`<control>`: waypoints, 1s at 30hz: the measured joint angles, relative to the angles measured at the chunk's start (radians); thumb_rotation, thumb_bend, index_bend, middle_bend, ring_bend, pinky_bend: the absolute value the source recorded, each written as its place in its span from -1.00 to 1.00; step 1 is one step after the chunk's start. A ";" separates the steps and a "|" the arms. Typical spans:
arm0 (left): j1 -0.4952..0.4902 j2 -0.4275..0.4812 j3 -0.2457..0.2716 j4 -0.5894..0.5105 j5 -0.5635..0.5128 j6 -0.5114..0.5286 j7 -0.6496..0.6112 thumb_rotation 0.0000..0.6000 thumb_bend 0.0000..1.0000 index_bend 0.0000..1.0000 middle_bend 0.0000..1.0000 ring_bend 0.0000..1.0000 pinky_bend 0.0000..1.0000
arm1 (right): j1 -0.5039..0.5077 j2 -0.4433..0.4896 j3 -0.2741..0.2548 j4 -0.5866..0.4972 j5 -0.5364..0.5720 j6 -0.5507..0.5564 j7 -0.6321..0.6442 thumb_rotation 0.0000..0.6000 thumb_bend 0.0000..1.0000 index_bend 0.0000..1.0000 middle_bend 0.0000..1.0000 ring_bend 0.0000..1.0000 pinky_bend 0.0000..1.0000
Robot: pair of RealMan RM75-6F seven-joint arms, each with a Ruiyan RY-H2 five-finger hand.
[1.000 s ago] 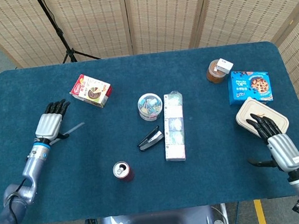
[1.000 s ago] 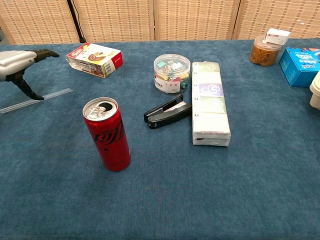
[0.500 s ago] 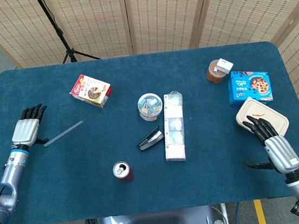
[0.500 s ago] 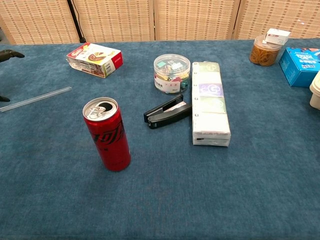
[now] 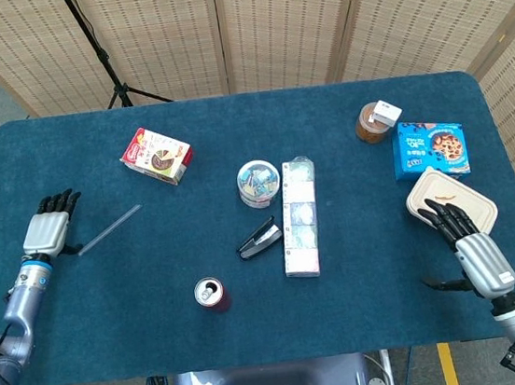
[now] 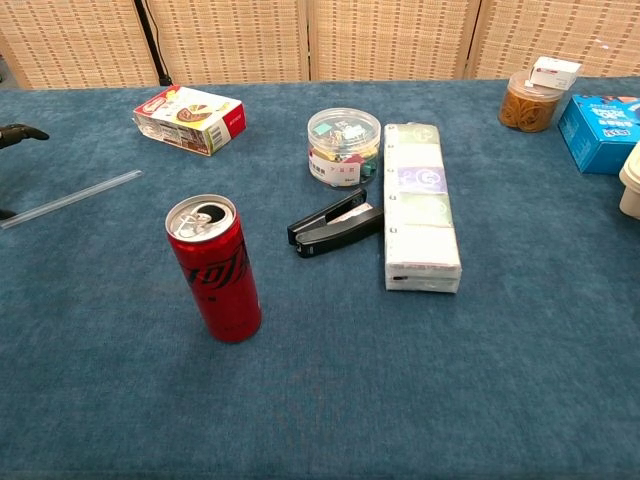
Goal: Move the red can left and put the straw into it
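The red can (image 5: pixel 211 294) (image 6: pixel 215 268) stands upright near the table's front, its tab opening showing on top. A clear straw (image 5: pixel 109 229) (image 6: pixel 70 199) lies flat on the blue cloth to the can's far left. My left hand (image 5: pixel 47 227) is at the table's left edge, just left of the straw's near end, fingers spread and holding nothing; only its fingertips (image 6: pixel 20 133) show in the chest view. My right hand (image 5: pixel 469 244) hovers open at the front right, by the beige lidded box (image 5: pixel 449 197).
A red snack box (image 5: pixel 156 155) lies at the back left. A round tub of clips (image 5: pixel 259 182), a black stapler (image 5: pixel 259 238) and a long tissue pack (image 5: pixel 299 216) sit mid-table. A brown jar (image 5: pixel 373 123) and blue cookie box (image 5: pixel 430 148) stand back right.
My left hand drew back left, off the straw, toward the table's edge. The straw shifted slightly. The right hand barely moved; the can stayed put.
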State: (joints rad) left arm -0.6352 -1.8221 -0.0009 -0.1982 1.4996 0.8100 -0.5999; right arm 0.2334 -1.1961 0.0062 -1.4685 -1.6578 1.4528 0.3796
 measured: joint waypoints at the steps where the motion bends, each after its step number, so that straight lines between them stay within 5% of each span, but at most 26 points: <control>1: -0.001 0.000 0.002 -0.004 0.004 0.011 -0.002 1.00 -1.00 -1.00 -1.00 -1.00 -1.00 | 0.000 0.000 0.000 0.000 0.000 0.000 0.001 1.00 -1.00 -1.00 -1.00 -1.00 -1.00; 18: -0.032 0.012 0.032 -0.159 0.068 0.205 0.034 1.00 -1.00 -1.00 -1.00 -1.00 -1.00 | -0.004 0.012 0.003 0.003 0.004 0.009 0.020 1.00 -1.00 -1.00 -1.00 -1.00 -1.00; 30: -0.005 0.134 0.098 -0.327 0.150 0.333 0.103 1.00 -0.93 -1.00 -1.00 -1.00 -1.00 | -0.008 0.016 0.006 -0.002 0.004 0.019 0.020 1.00 -1.00 -1.00 -1.00 -1.00 -1.00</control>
State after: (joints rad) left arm -0.6399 -1.6878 0.0972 -0.5247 1.6492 1.1429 -0.4971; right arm 0.2254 -1.1798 0.0124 -1.4705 -1.6536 1.4715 0.3994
